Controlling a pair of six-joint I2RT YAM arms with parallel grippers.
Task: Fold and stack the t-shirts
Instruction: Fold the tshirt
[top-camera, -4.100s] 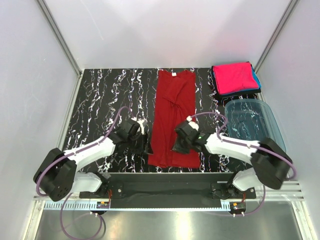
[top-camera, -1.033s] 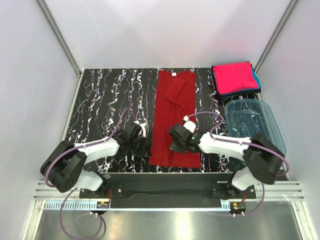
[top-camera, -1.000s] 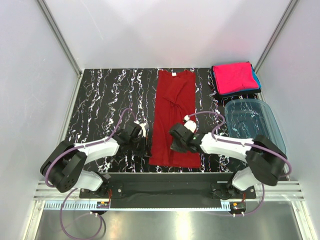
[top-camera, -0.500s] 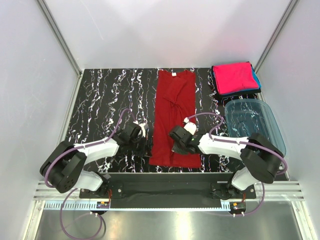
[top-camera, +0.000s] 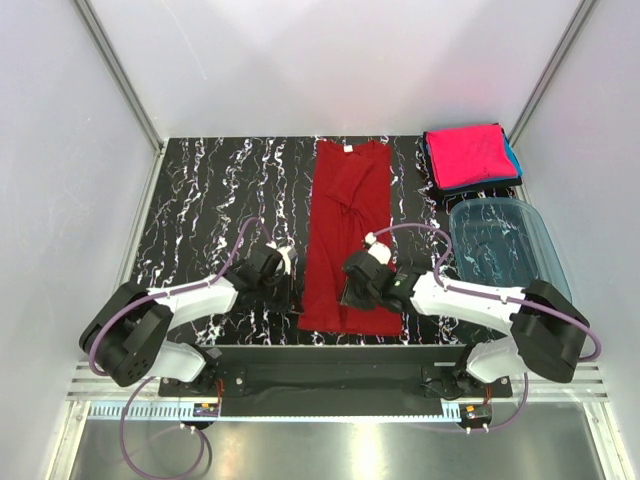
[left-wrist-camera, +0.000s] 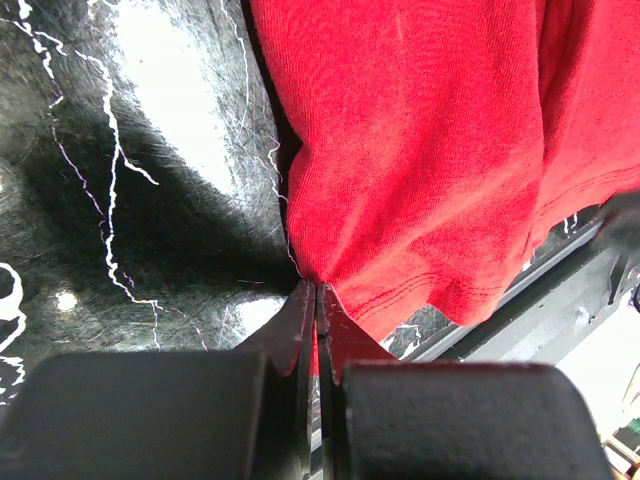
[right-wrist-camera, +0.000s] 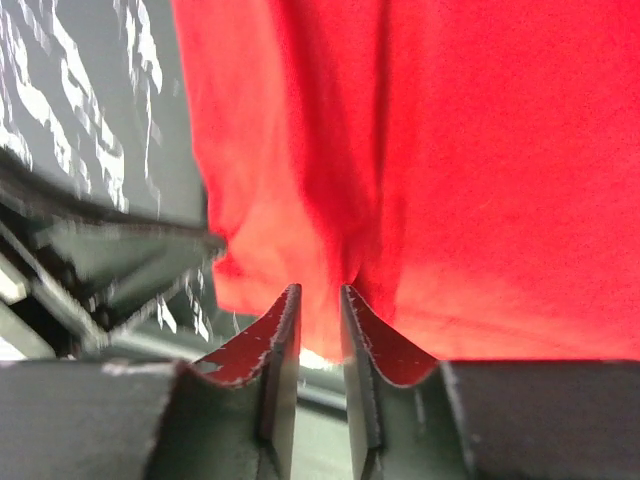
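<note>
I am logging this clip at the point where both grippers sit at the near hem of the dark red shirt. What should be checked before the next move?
1. Left gripper shut on the near left corner of the dark red cotton t-shirt: ok.
2. Right gripper clamped on the near hem: not ok, its jaws stand apart.
3. Shirt lies as a straight lengthwise strip: ok.
4. Cloth smooth: not ok, there is a pucker near the middle.
5. Bright pink folded t-shirt apart from the red one: ok.
6. Translucent blue plastic tub off the shirt: ok.
</note>
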